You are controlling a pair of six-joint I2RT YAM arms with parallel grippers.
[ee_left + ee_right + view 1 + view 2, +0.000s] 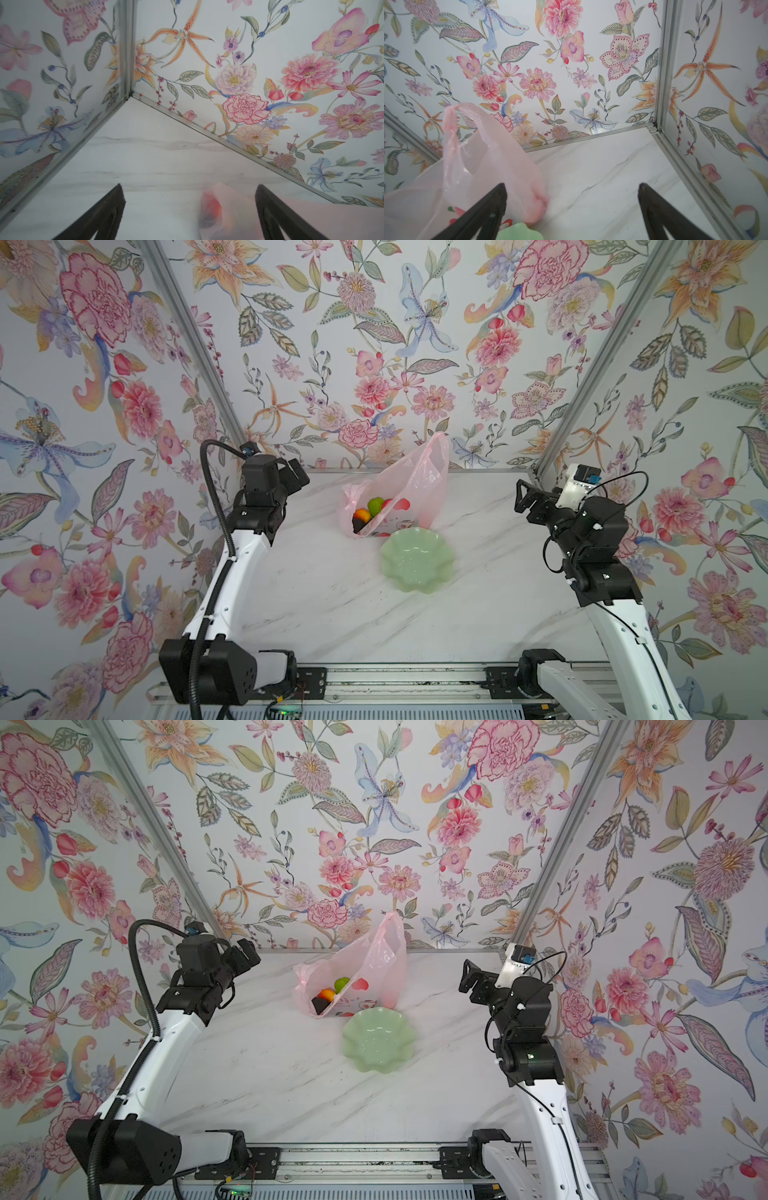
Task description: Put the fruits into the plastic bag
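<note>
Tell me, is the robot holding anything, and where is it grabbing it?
Nothing is held. The left gripper and right gripper both stand open and empty, away from the plastic bag.

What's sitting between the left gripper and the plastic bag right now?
Nothing: in both top views only bare marble tabletop separates the left gripper from the plastic bag.

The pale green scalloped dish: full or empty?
Empty. Both top views show the pale green scalloped dish bare inside; the toy fruits lie in the translucent pink plastic bag.
</note>
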